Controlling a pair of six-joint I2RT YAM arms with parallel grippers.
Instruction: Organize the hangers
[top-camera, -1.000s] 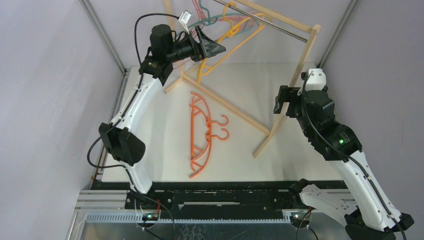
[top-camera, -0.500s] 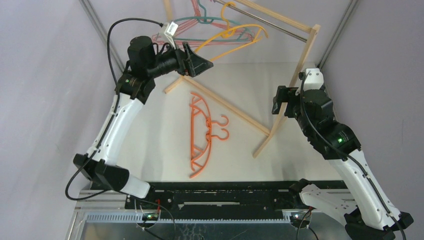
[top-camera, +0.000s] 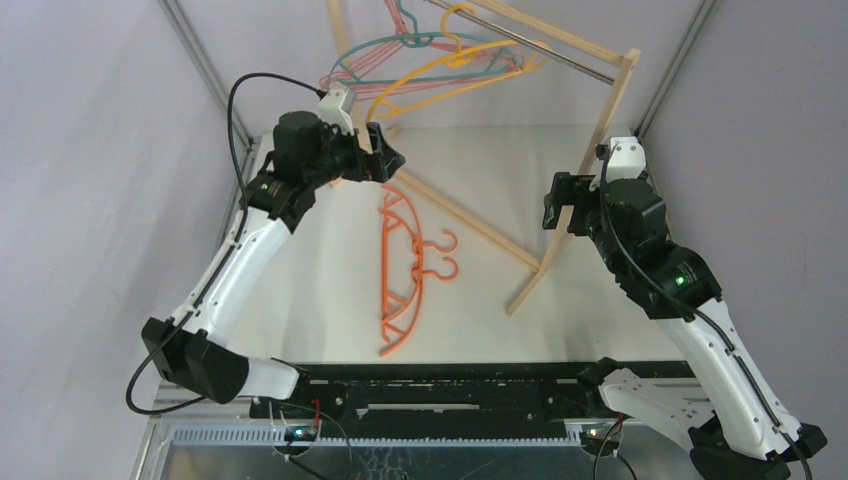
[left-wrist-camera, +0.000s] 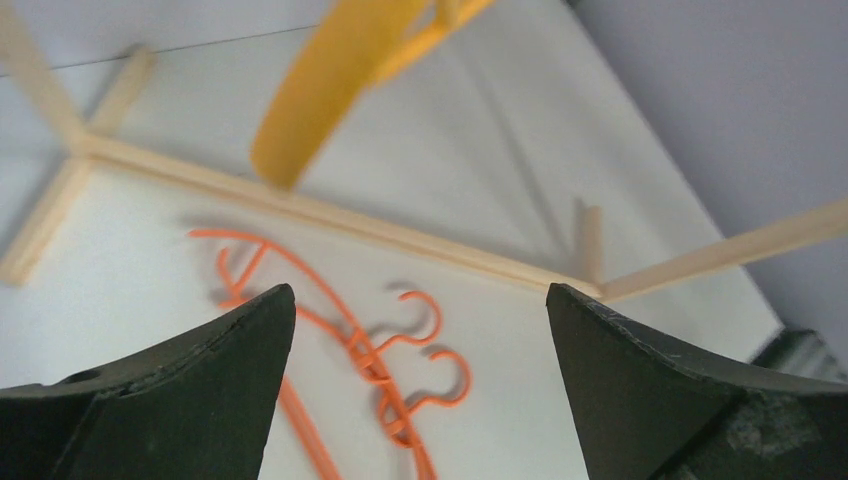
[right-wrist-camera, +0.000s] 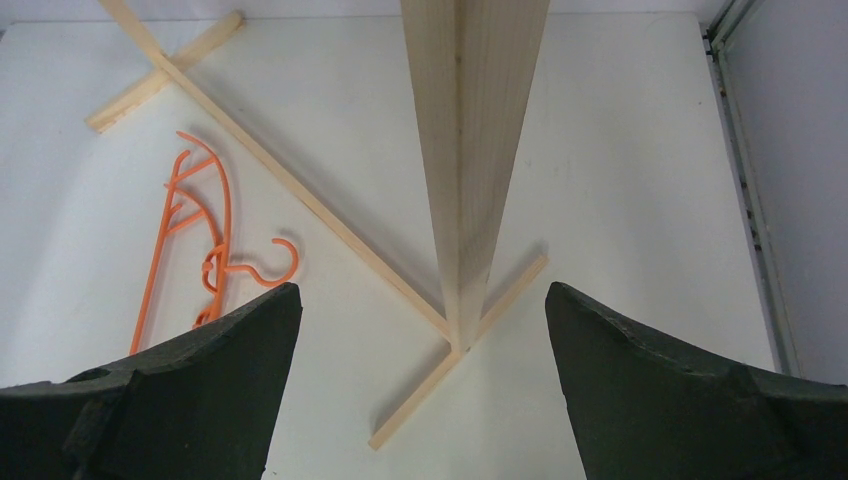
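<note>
Two orange hangers (top-camera: 405, 270) lie flat on the table (top-camera: 300, 280), overlapping with their hooks nested side by side, and that overlap is the main hazard: a grasp on one will likely drag or lift the other, which could then drop off partway to the rack. The left gripper (top-camera: 383, 160) hangs above the far end of the pair with its fingers spread wide and nothing between them; in its wrist view the orange hooks sit between and below the two dark fingers (left-wrist-camera: 180, 400). On the metal rod (top-camera: 520, 40) of the wooden rack (top-camera: 610, 110) hang a yellow hanger (top-camera: 440, 80), a teal hanger (top-camera: 400, 50) and thin pink hangers (top-camera: 345, 75), crowded close together, and the yellow one's lower end shows just above the left gripper in the wrist view, so a rise from here could knock it and set the row swinging or unhook one. The right gripper (right-wrist-camera: 420, 400) stands open on either side of the rack's near upright post (right-wrist-camera: 470, 150), and whether its fingers touch the wood is hard to tell; if it is meant to steady the rack, any loose contact lets the frame shift when a hanger is hooked on.
</note>
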